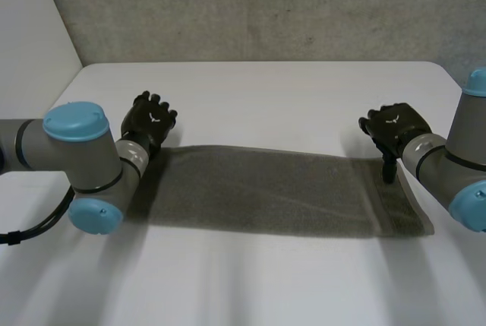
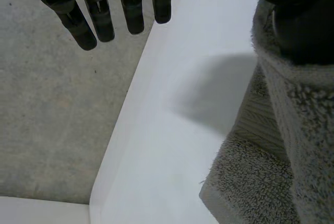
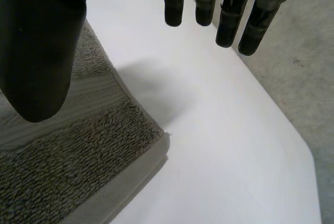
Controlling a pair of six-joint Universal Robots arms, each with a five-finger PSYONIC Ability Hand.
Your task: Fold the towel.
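Note:
A grey towel lies on the white table, its left end raised, as a long folded strip running left to right. My left hand is at the strip's far left corner. In its wrist view the left hand has straight fingers over the bare table, and its thumb is against the raised cloth of the towel. My right hand is at the far right corner. There the right hand also has straight fingers, with the thumb spread above the towel. Neither hand grips the cloth.
The table's far edge runs just past the left fingertips, with a grey concrete surface beyond. A grey wall stands behind the table. Bare table lies in front of the towel.

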